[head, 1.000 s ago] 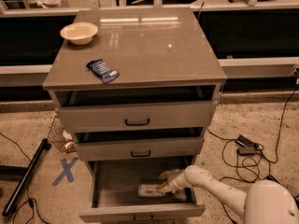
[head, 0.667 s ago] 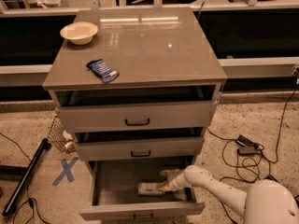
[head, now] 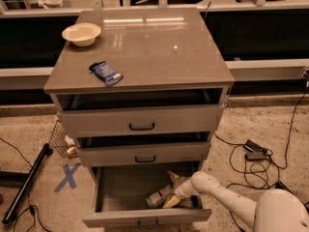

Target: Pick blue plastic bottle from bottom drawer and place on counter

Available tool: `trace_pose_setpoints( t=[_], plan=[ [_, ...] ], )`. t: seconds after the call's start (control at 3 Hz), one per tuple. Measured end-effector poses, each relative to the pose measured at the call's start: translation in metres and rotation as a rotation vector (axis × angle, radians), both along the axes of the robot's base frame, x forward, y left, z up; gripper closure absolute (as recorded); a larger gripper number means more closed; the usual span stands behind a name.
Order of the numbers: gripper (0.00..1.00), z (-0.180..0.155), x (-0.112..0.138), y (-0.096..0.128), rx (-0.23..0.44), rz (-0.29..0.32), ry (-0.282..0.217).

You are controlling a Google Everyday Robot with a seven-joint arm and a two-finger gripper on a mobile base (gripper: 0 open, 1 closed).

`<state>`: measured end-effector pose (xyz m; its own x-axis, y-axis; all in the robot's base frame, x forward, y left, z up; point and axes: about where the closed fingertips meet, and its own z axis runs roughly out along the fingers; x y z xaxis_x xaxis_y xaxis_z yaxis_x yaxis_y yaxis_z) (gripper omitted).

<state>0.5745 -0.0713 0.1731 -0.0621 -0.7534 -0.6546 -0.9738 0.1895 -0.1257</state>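
The blue plastic bottle lies on its side in the open bottom drawer, near the front right. My gripper reaches into the drawer from the right on a white arm. It is open, with one finger behind the bottle's right end and the other in front of it. The bottle's right end sits between the fingers and rests on the drawer floor. The counter is the glossy grey-brown top of the cabinet.
A cream bowl and a flat dark blue snack packet sit on the counter's left side. The two upper drawers stand slightly open. A wire basket, a black pole and cables lie on the floor around the cabinet.
The gripper's fingers have spread and moved a little left around the bottle's right end. The bottle now lies slightly tilted.
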Motion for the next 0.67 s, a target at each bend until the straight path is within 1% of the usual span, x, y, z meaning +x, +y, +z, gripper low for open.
trace_pose_setpoints(
  t=[0.33, 0.67],
  plan=[
    [0.00, 0.0044, -0.0074, 0.0057, 0.015, 0.058, -0.014],
    [0.00, 0.0013, -0.0089, 0.0134, -0.011, 0.104, -0.022]
  ],
)
